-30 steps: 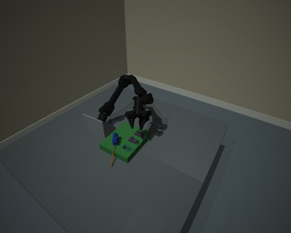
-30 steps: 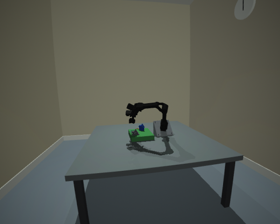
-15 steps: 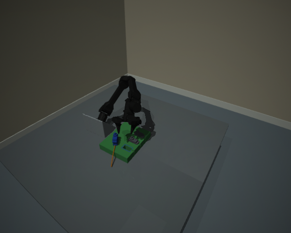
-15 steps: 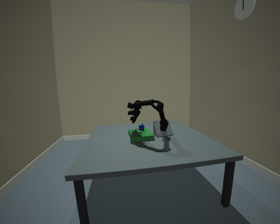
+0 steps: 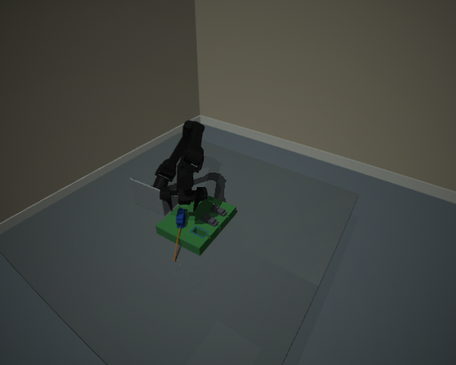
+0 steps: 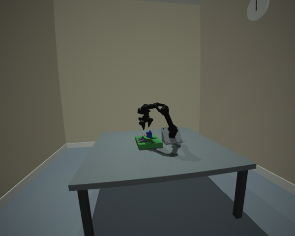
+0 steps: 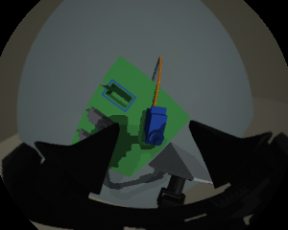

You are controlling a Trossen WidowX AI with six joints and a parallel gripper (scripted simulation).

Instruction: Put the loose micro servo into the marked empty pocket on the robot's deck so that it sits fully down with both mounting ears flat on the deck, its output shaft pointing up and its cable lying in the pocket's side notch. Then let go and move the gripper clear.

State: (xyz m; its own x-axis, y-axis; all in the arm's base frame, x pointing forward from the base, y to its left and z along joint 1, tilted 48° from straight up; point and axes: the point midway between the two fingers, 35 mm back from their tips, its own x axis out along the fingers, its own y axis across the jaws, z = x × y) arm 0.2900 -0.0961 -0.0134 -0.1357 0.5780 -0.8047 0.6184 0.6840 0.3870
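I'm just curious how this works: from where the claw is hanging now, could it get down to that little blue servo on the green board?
Probably yes. The gripper hangs open and empty above the blue servo, with nothing between them.

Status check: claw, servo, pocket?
Claw open, empty, hanging above the green deck. Blue servo standing loose on the deck, orange cable trailing off the edge. Marked pocket empty. Nothing blocking it.

Gripper (image 6: 145,125): open wide, empty, pointing down, frame centre.
Servo (image 6: 149,133): blue, on green deck (image 6: 152,145), just below gripper.
Table (image 6: 132,170): grey, dark legs.
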